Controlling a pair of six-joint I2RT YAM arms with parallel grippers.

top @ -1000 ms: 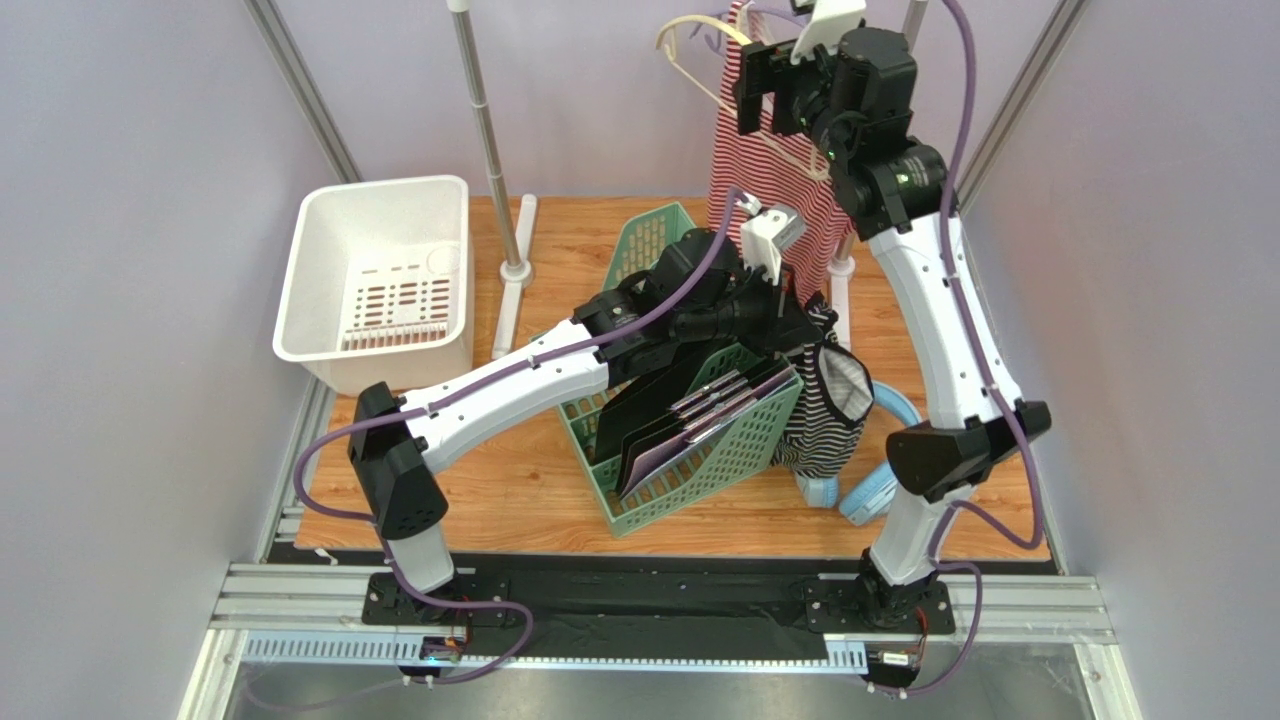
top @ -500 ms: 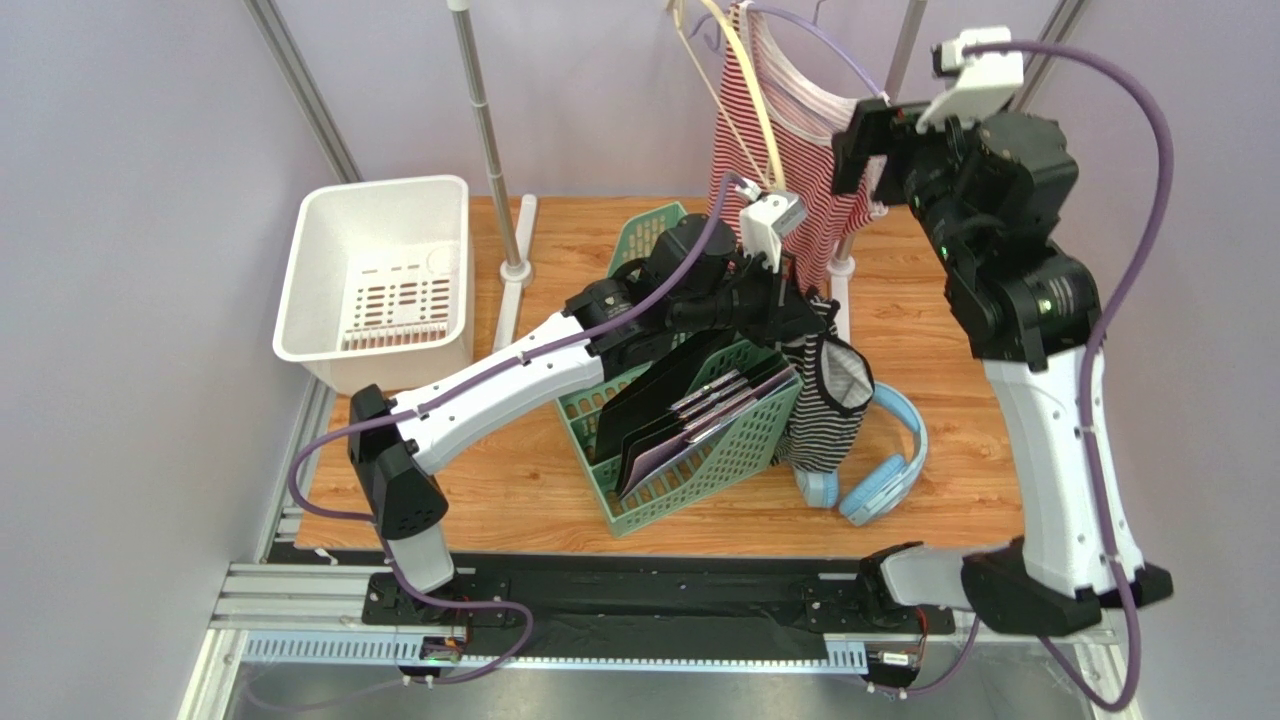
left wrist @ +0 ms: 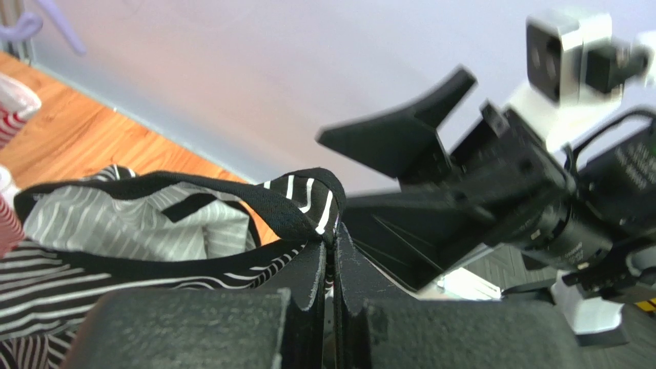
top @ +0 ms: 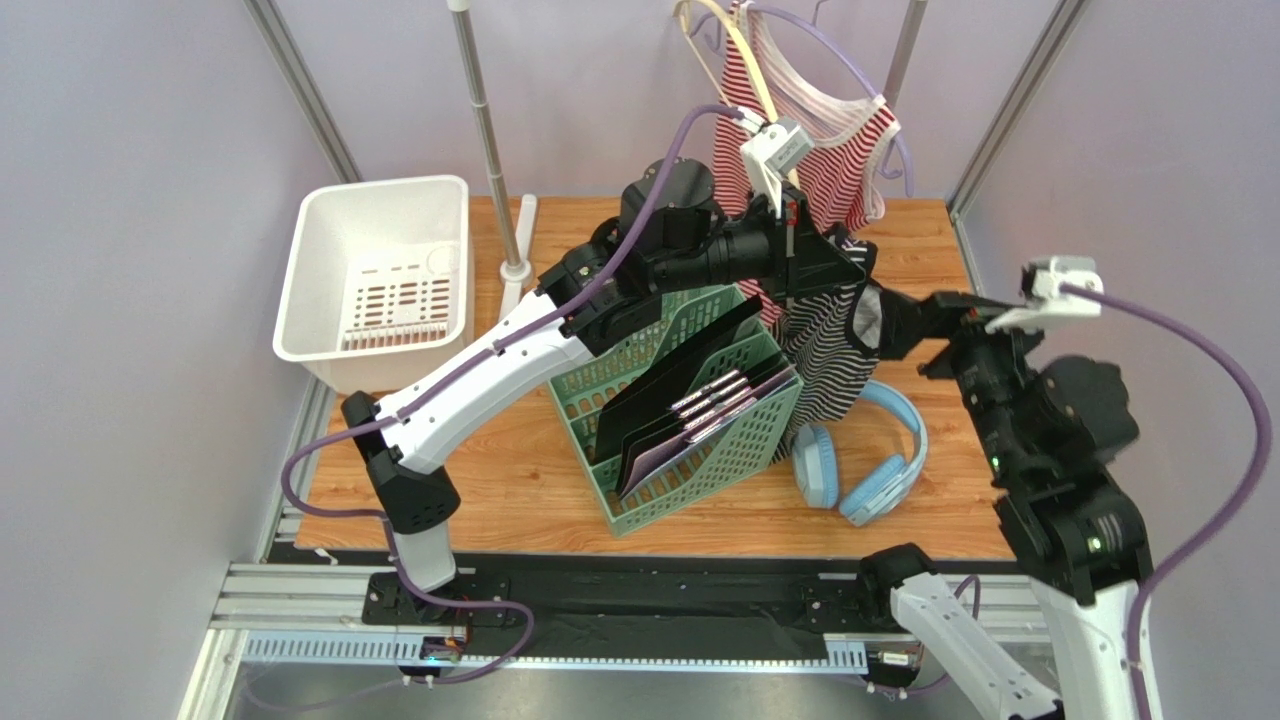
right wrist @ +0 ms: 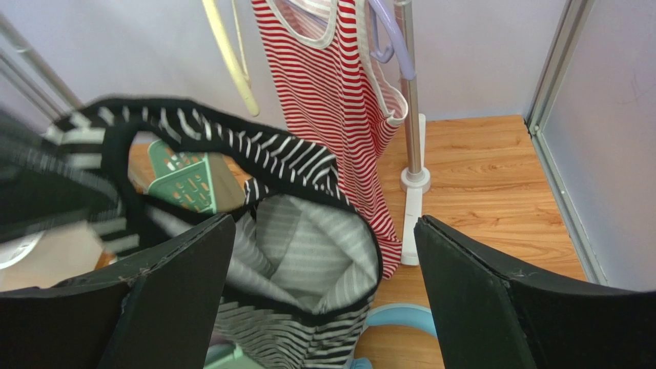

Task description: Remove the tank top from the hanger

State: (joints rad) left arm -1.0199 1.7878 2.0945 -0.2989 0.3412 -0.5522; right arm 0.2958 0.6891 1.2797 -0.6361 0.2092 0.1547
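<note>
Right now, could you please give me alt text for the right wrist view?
The right gripper, wide open, frames a black striped top hanging just in front of the camera, its opening gaping. Behind it a red striped top hangs beside a pole that stands on the wooden table.

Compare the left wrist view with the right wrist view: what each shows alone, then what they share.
Left wrist only: the right arm's white wrist camera. Right wrist only: a cream hanger, a green plastic basket, light blue headphones. Both: the left gripper shut on the black strap of the black-and-white striped tank top, the open right gripper and the wooden table.
</note>
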